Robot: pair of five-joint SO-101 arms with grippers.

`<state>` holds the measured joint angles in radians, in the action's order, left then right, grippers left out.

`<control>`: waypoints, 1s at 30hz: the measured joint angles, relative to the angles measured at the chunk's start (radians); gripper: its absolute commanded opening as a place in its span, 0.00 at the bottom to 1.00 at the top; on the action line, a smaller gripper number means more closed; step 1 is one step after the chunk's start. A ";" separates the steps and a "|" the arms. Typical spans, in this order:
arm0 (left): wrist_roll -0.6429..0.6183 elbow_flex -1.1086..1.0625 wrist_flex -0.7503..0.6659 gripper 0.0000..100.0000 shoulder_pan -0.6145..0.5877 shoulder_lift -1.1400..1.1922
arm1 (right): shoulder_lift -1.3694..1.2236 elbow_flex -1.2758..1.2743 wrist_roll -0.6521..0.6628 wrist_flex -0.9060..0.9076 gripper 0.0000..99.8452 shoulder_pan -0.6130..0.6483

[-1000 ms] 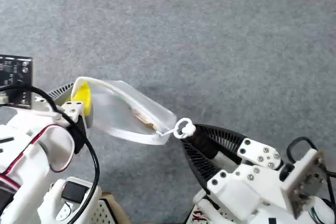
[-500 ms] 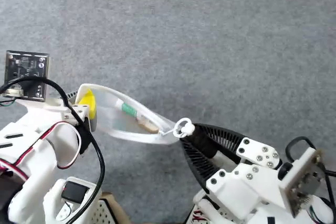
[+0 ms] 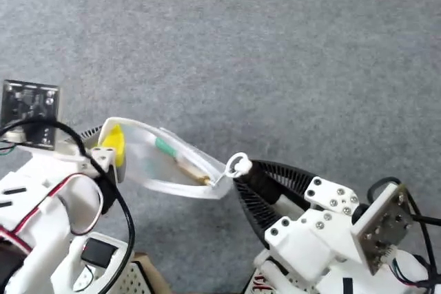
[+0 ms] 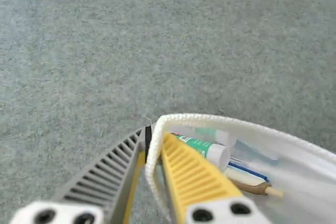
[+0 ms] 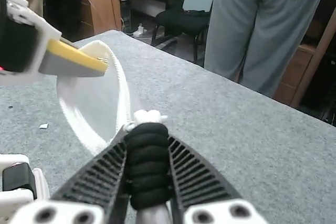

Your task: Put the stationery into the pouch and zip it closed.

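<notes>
A clear pouch [image 3: 148, 166] with white zipper trim hangs stretched between my two grippers, just above the grey table. My left gripper [image 3: 109, 149], with one grey and one yellow finger, is shut on the pouch's left end; up close it [image 4: 152, 135] pinches the white edge [image 4: 210, 120]. My right gripper [image 3: 244, 172] is shut on the zipper pull [image 3: 238, 165] at the pouch's right end, and the pull [image 5: 148, 116] shows at its black fingertips. Inside the pouch lie a green-and-white tube [image 4: 202, 148], a brown pencil-like stick [image 4: 257, 188] and a blue item.
Grey felt [image 3: 275, 53] covers the whole table, with wide bare room beyond the pouch up to the far edge. Both arms' white bodies crowd the near edge, with a tan block [image 3: 148, 270] between them.
The left arm shifted slightly and the pouch tilted, so its contents now show more. The right gripper with the zipper pull edged a little to the left.
</notes>
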<state>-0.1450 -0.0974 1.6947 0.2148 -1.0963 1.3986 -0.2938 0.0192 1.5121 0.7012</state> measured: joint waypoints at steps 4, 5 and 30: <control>0.051 -0.098 -0.026 0.03 0.000 -0.026 | 0.000 0.000 0.000 0.000 0.01 0.000; 0.083 -0.118 -0.040 0.03 0.000 -0.032 | 0.000 0.000 0.000 0.000 0.01 0.000; 0.014 -0.127 -0.080 0.31 -0.074 -0.213 | -0.002 -0.006 0.000 0.000 0.01 0.000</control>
<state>-0.1312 -0.2248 1.6149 0.1412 -1.3096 1.3970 -0.3000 0.0192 1.5121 0.7012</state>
